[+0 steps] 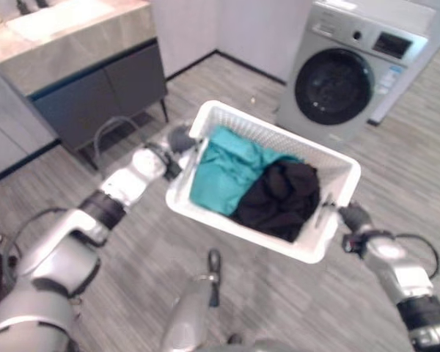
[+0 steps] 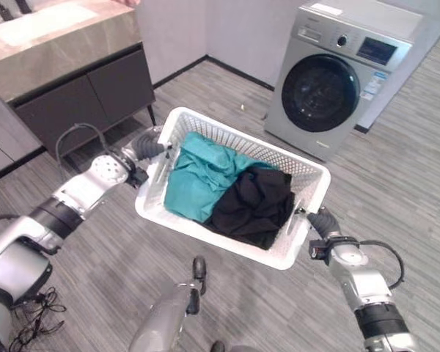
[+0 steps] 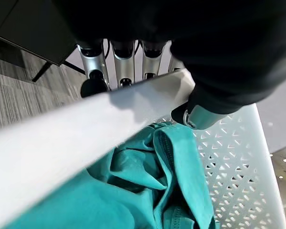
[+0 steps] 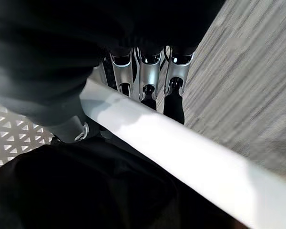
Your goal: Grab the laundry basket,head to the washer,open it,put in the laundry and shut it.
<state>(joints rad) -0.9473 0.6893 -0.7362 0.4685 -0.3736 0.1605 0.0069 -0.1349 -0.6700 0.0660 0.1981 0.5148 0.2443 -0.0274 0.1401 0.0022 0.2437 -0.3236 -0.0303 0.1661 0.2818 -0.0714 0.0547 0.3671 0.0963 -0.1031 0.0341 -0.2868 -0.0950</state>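
White perforated plastic laundry basket (image 2: 308, 176), rectangular, held up off the grey wood-grain floor (image 2: 425, 213) between us. Our left robot hand (image 2: 148, 149) clamps the basket's left short rim: in the left wrist view its fingers (image 3: 96, 67) curl down the outside of the rim and the thumb (image 3: 195, 114) hooks over onto the inside wall. Our right robot hand (image 2: 321, 222) clamps the opposite short rim the same way, fingers (image 4: 174, 90) outside, thumb (image 4: 71, 129) inside.

Inside the basket, a crumpled teal garment (image 2: 194, 176) lies toward the left end and a bunched black garment (image 2: 253, 205) toward the right end, touching each other.

Silver front-loading washing machine (image 2: 337, 70) stands ahead and right, its round dark door closed. Dark cabinet with a pale stone top (image 2: 66, 66) stands ahead and left.
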